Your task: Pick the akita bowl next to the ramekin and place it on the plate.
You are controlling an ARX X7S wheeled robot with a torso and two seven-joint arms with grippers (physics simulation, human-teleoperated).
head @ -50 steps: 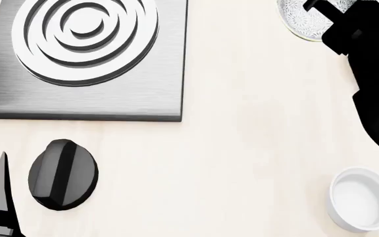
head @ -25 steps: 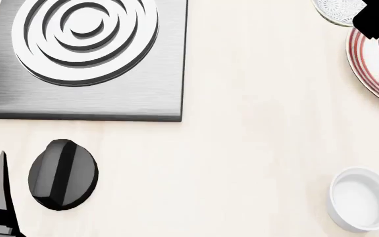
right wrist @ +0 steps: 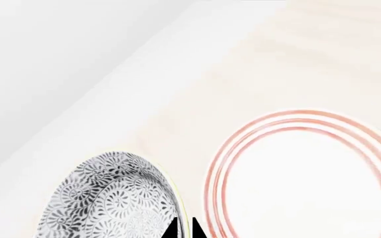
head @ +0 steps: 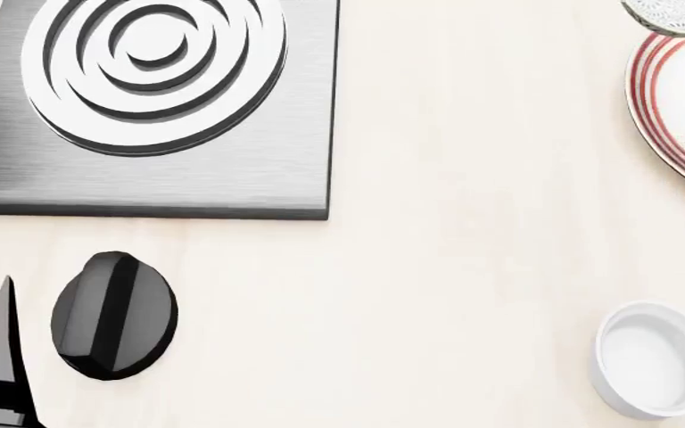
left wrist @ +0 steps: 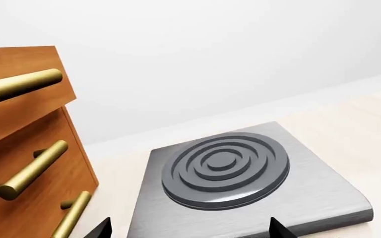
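Left wrist view – left gripper (left wrist: pixel 187 229): you had only two dark jaw tips showing, set wide apart and released, with nothing between them.
Left wrist view – surroundings: the jaws looked over the steel hob (left wrist: pixel 243 183) with its ringed burner (left wrist: pixel 225 169), beside a wooden drawer unit (left wrist: pixel 25 148) with brass handles. No task thing showed here, so this arm was best kept parked.
Head view – ramekin (head: pixel 656 359): it sat alone near the right edge of the table (head: pixel 474 250), with no bowl beside it.
Head view – plate (head: pixel 681 107): it lay at the right edge, partly cut off and bare.
Head view – bowl (head: pixel 656 13): a sliver of it showed at the top right corner, just beyond the plate's far rim, with a dark bit of the arm beside it.
Head view – knob (head: pixel 113 315): black, well clear of the work.
Right wrist view – right gripper (right wrist: pixel 183 231): you had its tips pinched on the bowl's wall, one on each side of the rim.
Right wrist view – bowl: tilted, beside the plate and not yet over it.
Advice: you had to carry it over the plate's middle, level it, lower until the base touched, and only then let go; an early release near the rim risked a tip-over.
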